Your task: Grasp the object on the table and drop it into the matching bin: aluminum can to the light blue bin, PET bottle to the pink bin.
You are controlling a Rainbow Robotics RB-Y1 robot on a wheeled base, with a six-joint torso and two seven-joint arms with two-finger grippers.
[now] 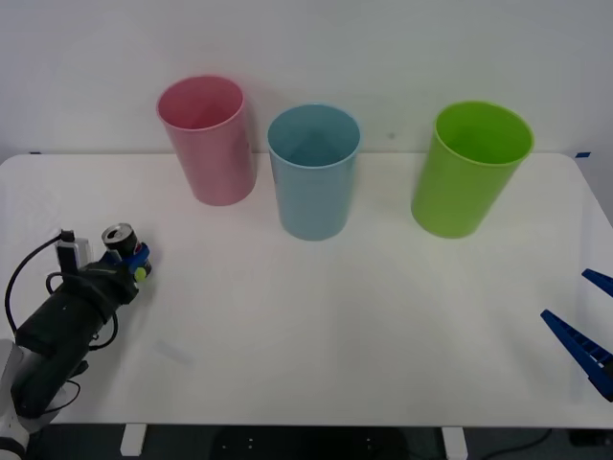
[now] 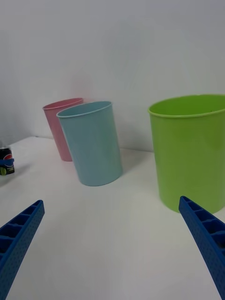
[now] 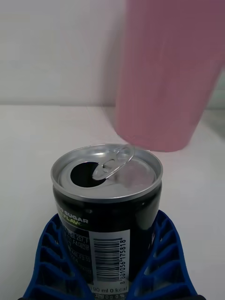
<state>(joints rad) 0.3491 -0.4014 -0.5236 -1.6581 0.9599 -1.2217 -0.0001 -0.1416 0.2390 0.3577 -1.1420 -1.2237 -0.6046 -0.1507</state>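
Left gripper at your 9 o'clock on table, fingers clamped round aluminum can, upright so opened top stays level. Right gripper parked wide at 4 o'clock. You count one can, three bins: pink bin, light blue bin, lime green bin.
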